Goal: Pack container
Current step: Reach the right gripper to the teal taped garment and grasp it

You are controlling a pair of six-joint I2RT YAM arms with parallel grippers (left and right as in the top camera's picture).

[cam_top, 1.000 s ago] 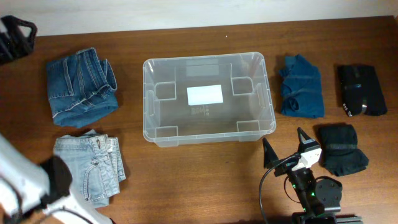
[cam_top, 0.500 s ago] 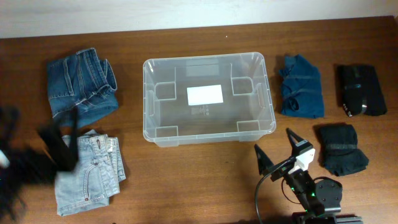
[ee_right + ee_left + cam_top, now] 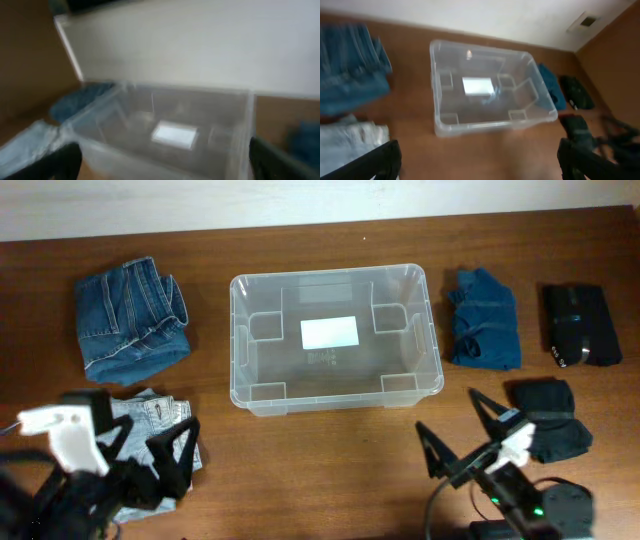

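Container [image 3: 240, 345]: clear, empty.
Label [image 3: 329, 332]: white; I can read no words on it.
Left gripper [image 3: 477, 146]: spread wide, holding nothing.
Right gripper [image 3: 447, 412]: spread wide, holding nothing.

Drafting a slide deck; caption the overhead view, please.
Empty container flanked by folded jeans and dark garments; left gripper and right gripper open.

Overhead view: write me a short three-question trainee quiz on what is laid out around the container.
1. True or false: the container already holds a garment.
2. How many folded fabric items lie to the right of it in the picture? A two, B three, C five.
3. Which gripper overlaps the light jeans in the overhead view?

Key: 1 false, it is empty. 2 B: a blue garment and two black bundles. 3 the left gripper, jaws open.
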